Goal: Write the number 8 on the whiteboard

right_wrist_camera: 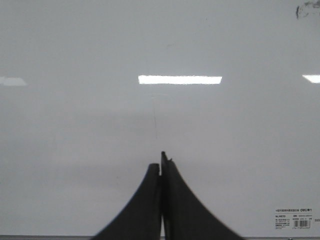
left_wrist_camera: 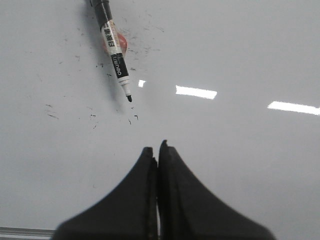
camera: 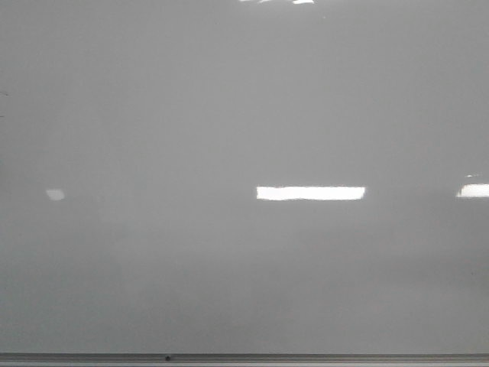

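The whiteboard (camera: pixel 229 115) fills the front view, glossy pale grey, with its thin metal edge strip along the bottom. No number 8 shows in any view. A black and white marker (left_wrist_camera: pixel 114 47) lies uncapped on the board in the left wrist view, its tip pointing towards my left gripper (left_wrist_camera: pixel 157 150), which is shut and empty a short way from the tip. My right gripper (right_wrist_camera: pixel 161 162) is shut and empty in front of the board (right_wrist_camera: pixel 75 150). Neither gripper shows in the front view.
Small black ink specks (left_wrist_camera: pixel 92 117) are scattered round the marker, and an orange-red patch (left_wrist_camera: pixel 121 42) shows under it. A dark smudge (right_wrist_camera: pixel 306 10) marks one corner of the right wrist view. A printed label (right_wrist_camera: pixel 295 218) sits near the board's edge strip (right_wrist_camera: pixel 45 237).
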